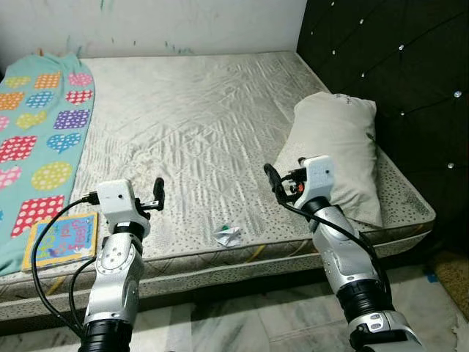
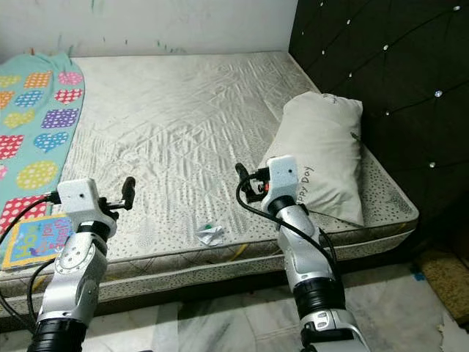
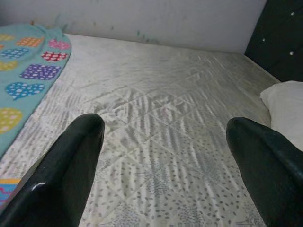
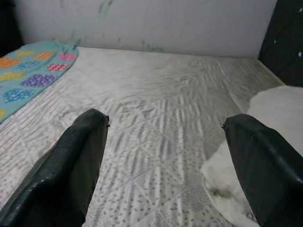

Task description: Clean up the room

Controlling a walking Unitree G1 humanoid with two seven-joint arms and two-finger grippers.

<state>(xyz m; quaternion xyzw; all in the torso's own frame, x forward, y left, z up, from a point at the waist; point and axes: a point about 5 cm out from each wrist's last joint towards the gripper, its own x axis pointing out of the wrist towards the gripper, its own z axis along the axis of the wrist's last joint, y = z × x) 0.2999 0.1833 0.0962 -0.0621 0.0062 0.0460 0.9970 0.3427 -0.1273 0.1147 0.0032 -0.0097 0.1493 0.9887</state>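
A small crumpled white wrapper [image 1: 229, 235] lies near the front edge of the bare grey mattress [image 1: 190, 110], between my two arms. A colourful children's book [image 1: 64, 238] lies flat at the near left corner, partly on a teal blanket [image 1: 40, 139] patterned with hearts. A white pillow [image 1: 341, 147] rests at the right, close to the headboard. My left gripper [image 1: 158, 189] hovers open over the front edge, left of the wrapper. My right gripper [image 1: 272, 178] is open too, just left of the pillow's near end. In the wrist views both pairs of fingers [image 3: 71, 161] [image 4: 71, 156] stand wide apart, holding nothing.
A black tufted headboard [image 1: 396, 66] rises along the right side, and a white wall [image 1: 161, 22] closes the far side. The marble floor [image 1: 242, 323] runs in front of the bed beneath my arms. A brown mat [image 1: 451, 282] lies at the far right.
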